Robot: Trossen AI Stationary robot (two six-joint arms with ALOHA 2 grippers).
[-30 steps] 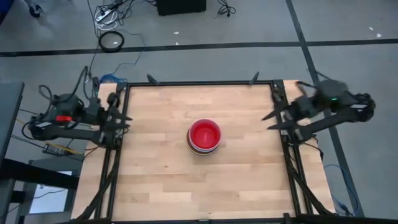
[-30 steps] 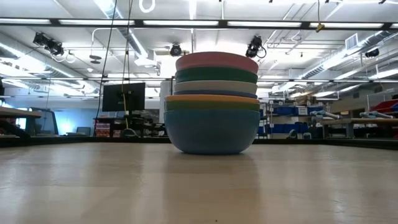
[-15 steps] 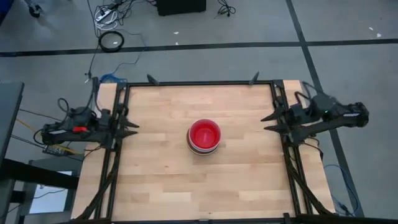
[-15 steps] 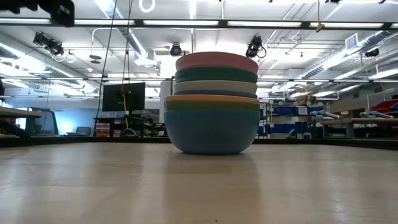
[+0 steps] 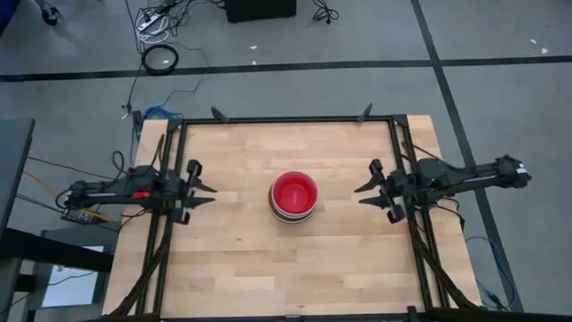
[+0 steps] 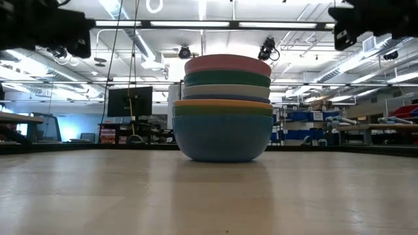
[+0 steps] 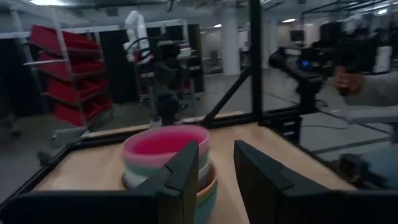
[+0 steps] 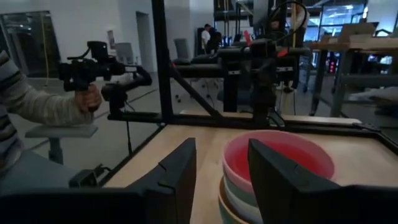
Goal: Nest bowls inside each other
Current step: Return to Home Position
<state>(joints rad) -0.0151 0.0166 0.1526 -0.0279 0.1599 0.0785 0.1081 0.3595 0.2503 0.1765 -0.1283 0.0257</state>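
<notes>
Nothing readable is showing in any view: no text, label, brand, number or sign. The stacked bowls on the worktop are showing plain sides only. The dark monitor far behind the worktop and the red bins on the shelving in the room are appearing too small and blurred to give any lettering.

Matt plastic bowls, smooth wooden table
</notes>
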